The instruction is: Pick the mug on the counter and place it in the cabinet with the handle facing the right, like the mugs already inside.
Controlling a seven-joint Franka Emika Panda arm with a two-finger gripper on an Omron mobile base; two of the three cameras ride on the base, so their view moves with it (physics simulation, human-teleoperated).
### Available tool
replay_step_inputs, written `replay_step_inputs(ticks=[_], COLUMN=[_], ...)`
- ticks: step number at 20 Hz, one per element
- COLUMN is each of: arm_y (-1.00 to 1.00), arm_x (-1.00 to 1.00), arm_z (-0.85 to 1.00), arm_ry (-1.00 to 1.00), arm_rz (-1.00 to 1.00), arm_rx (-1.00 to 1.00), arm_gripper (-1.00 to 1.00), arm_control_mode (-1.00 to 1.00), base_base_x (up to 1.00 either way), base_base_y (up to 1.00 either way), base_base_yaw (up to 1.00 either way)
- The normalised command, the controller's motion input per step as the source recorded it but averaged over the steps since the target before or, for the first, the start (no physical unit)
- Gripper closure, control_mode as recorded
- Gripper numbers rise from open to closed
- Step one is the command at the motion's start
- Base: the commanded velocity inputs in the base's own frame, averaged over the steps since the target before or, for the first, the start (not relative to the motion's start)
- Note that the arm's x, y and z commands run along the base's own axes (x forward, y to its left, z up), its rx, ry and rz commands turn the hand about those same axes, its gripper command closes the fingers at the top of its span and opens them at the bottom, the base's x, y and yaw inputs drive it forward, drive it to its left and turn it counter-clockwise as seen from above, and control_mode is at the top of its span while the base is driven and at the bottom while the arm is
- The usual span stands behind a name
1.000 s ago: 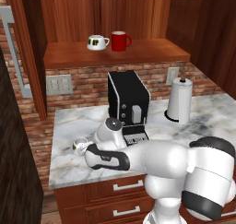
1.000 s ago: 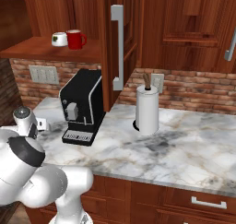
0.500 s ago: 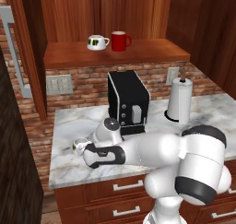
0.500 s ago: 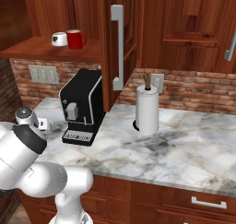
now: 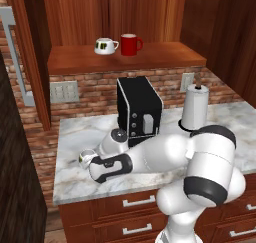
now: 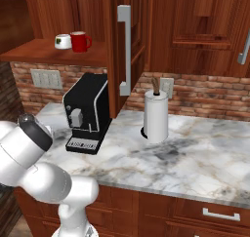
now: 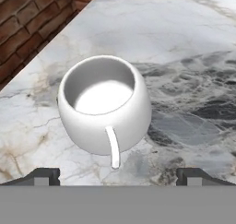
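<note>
Hand view: gripper [image 7: 118, 174] spread wide, nothing held; mug [image 7: 104, 104] just ahead, handle [image 7: 112, 146] facing it. Left base view: gripper hides only part of the mug; coffee machine [image 5: 138, 107] behind.

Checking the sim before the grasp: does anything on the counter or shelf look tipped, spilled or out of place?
Nothing stands out. The mug sits upright and empty on the counter, handle toward the open gripper. The mugs stand upright on the cabinet shelf.
</note>
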Motion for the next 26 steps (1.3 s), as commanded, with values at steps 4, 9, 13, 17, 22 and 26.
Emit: replay_step_inputs(ticks=[4, 9, 13, 17, 22, 26], arm_y=[0.08, 0.08, 0.09, 0.16, 0.06, 0.03], arm_x=[0.11, 0.1, 0.09, 0.14, 0.0, 0.0], arm_z=[-0.06, -0.06, -0.08, -0.1, -0.02, 0.0], arm_ry=[0.0, 0.0, 0.0, 0.0, 0.0, 0.0], arm_rz=[0.0, 0.0, 0.0, 0.0, 0.0, 0.0], arm_rx=[0.0, 0.0, 0.0, 0.0, 0.0, 0.0], arm_gripper=[-1.0, -1.0, -1.0, 1.0, 1.0, 1.0], arm_control_mode=[-1.0, -1.0, -1.0, -1.0, -1.0, -1.0], base_base_x=[0.0, 0.0, 0.0, 0.0, 0.0, 0.0], base_base_y=[0.0, 0.0, 0.0, 0.0, 0.0, 0.0], base_base_yaw=[0.0, 0.0, 0.0, 0.0, 0.0, 0.0])
